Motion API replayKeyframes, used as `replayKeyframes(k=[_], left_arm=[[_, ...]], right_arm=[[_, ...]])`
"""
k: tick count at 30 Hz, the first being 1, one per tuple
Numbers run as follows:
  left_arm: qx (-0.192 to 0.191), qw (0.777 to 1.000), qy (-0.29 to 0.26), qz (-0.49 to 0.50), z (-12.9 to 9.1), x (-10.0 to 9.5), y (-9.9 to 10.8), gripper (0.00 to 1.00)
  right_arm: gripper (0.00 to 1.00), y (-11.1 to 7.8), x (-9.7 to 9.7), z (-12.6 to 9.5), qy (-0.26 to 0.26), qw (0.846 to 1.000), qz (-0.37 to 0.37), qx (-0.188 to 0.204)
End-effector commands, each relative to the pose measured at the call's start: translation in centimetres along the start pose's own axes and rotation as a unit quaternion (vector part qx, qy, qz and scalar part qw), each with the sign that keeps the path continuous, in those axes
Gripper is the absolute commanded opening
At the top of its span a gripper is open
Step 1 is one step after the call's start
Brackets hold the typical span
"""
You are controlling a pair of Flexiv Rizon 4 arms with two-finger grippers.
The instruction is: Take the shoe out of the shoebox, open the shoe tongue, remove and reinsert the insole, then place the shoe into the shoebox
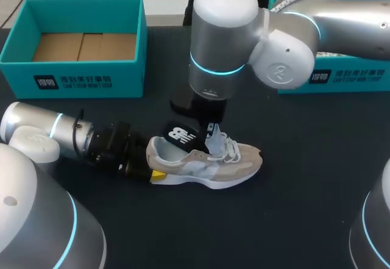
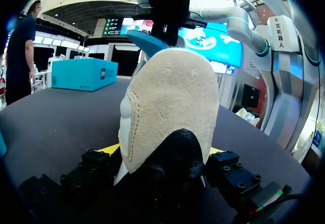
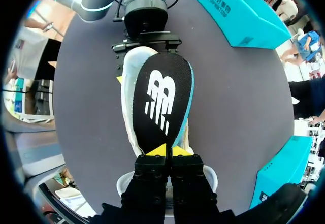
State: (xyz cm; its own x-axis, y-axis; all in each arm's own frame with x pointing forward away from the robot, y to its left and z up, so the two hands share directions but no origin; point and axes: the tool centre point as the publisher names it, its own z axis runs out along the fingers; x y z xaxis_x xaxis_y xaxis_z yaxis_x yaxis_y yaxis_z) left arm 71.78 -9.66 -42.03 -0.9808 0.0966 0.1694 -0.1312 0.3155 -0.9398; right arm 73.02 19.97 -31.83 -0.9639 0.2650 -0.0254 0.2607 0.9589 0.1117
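Note:
A beige and white shoe [image 1: 210,164] lies on the dark table, toe to the right. My left gripper [image 1: 151,160] is shut on the shoe's heel [image 2: 170,102], with a yellow-tipped finger on each side. The black insole [image 1: 181,136], with a white logo and a teal underside, slants up over the shoe's opening. My right gripper [image 1: 212,129] is shut on the insole's front end, just above the tongue. In the right wrist view the insole [image 3: 162,102] stretches ahead of the right gripper [image 3: 166,150] and covers most of the shoe [image 3: 128,89]. Whether its heel end still touches the shoe I cannot tell.
The open teal shoebox [image 1: 73,77] stands at the back left, with brown card on its floor. A second teal box piece [image 1: 344,78] sits at the back right, partly behind my right arm. Bare dark table lies in front of and right of the shoe.

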Motion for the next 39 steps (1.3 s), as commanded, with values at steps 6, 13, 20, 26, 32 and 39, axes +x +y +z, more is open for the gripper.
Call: replayKeyframes(k=[6, 13, 20, 26, 32, 39], left_arm=[[0.000, 1.000, -0.001, 0.000, 0.3, -0.2, 0.5, 0.00], [0.000, 1.000, -0.001, 0.000, 0.3, -0.2, 0.5, 0.00], [0.000, 1.000, -0.001, 0.000, 0.3, -0.2, 0.5, 0.00], [0.000, 1.000, -0.001, 0.000, 0.3, -0.2, 0.5, 0.00], [0.000, 1.000, -0.001, 0.000, 0.3, -0.2, 0.5, 0.00], [0.000, 1.000, -0.001, 0.000, 0.3, -0.2, 0.5, 0.00]], right_arm=[[0.00, 2.1, 1.4, -1.1, 0.013, 0.999, -0.040, -0.023], [0.00, 4.2, 2.2, -0.8, 0.026, 0.997, -0.062, -0.026], [0.00, 5.7, 2.3, -0.6, 0.040, 0.998, -0.053, -0.018], [0.00, 6.3, 1.6, -0.3, 0.061, 0.997, -0.023, -0.029], [0.00, 6.9, 0.9, -0.2, 0.074, 0.997, -0.010, -0.030], [1.00, 6.3, 0.6, -0.5, 0.098, 0.995, 0.019, -0.028]])
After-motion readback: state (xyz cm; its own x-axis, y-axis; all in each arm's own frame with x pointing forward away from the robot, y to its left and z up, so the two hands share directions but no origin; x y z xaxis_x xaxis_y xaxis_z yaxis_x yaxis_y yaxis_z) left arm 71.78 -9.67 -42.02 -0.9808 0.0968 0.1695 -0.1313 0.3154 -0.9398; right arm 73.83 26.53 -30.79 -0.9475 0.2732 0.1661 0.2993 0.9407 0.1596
